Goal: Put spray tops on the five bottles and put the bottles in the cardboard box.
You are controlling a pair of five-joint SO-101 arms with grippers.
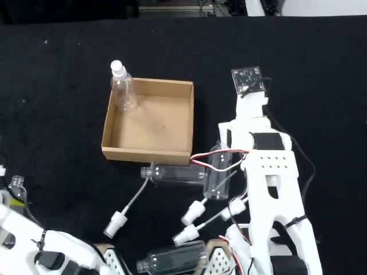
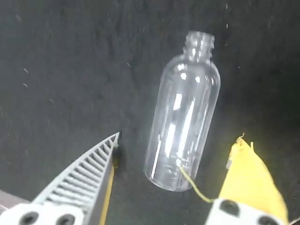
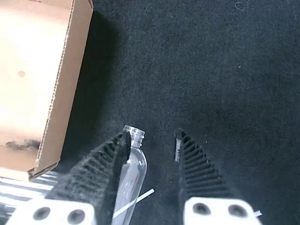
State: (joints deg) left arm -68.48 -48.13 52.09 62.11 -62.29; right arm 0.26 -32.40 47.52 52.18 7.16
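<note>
Now the uncapped bottle (image 2: pixel 183 122) lies flat between the left gripper's (image 2: pixel 178 138) spread fingers, neck pointing away from it; the right gripper's (image 3: pixel 152 135) fingers gape beside a second bottle (image 3: pixel 134 164)

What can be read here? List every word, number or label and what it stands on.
None can be read. The clear bottles bear no label, the cardboard box is plain, and any print on the small circuit board in the high view is too small to read.
</note>
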